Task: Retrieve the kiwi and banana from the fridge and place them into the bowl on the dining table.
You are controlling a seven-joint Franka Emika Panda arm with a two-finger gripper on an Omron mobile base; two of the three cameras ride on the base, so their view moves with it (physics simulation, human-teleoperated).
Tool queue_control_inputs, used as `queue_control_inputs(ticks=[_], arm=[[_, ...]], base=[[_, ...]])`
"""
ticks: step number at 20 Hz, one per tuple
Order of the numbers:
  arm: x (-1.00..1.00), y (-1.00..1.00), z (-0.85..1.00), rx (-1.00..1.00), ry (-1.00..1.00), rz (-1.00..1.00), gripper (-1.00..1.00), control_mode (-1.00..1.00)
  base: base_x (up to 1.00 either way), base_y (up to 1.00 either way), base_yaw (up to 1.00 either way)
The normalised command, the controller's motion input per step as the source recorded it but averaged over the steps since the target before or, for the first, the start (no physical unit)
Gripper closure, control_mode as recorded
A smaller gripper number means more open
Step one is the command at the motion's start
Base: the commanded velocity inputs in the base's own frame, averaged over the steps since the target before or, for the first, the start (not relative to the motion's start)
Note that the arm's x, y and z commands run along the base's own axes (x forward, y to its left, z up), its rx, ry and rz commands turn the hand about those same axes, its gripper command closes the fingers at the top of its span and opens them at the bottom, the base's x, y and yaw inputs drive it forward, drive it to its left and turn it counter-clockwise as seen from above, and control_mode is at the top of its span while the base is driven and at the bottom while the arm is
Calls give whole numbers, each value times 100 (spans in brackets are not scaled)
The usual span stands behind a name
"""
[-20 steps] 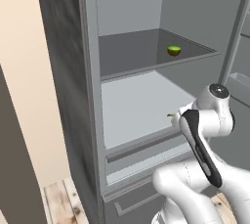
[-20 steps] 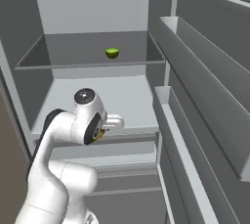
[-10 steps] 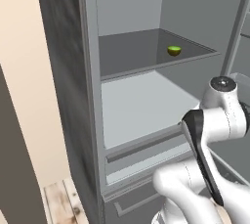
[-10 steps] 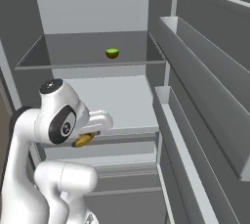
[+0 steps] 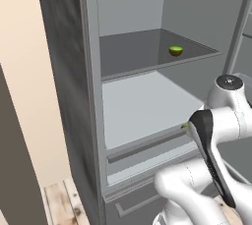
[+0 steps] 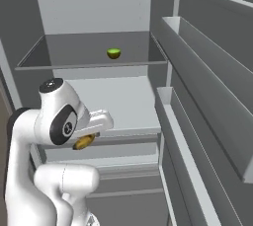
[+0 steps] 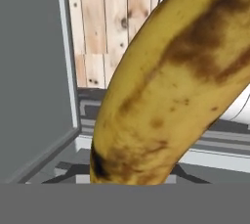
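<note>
The gripper [image 6: 88, 138] is closed partway on the banana [image 7: 171, 81], which lies right across the hand view: a thick curved fruit, yellow skin mottled with brown blotches and fine freckles, darkening to a blackish patch at its lower end. In the right base view a short yellow-brown piece of it pokes out just under the white hand, in front of the lower shelf edge (the fingers themselves are hidden behind the wrist, so the width of the jaws cannot be read directly). Past the banana the hand view catches pale wooden floor planks [image 7: 105, 17] with knots and grain, and a flat grey panel with a lighter edge strip to the left.

The fridge [image 5: 69, 71] stands open, its outer wall brushed dark grey with streaky texture, its interior smooth and pale grey. The lower shelf [image 5: 142, 103] is a bright flat slab; the upper shelf [image 6: 89, 55] is darker and looks glassy. On that upper shelf sits the kiwi [image 5: 175, 50], small, rounded, yellow-green on top and darker beneath, well apart from the hand. The door [image 6: 207, 96] carries long boxy grey bins.
</note>
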Motion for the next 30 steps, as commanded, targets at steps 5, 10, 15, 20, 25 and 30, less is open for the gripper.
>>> queue_control_inputs(ticks=[5,10,15,20,25,30], arm=[[0,0,0,0,0,0,100,100],[0,0,0,0,0,0,100,100],[0,0,0,0,0,0,100,100],[0,0,0,0,0,0,100,100],[0,0,0,0,0,0,100,100],[0,0,0,0,0,0,100,100]], base=[[-57,-3,-1],[-73,-2,-14],[-74,0,-31],[-78,-2,-39],[-90,-5,-40],[-100,-1,-36]])
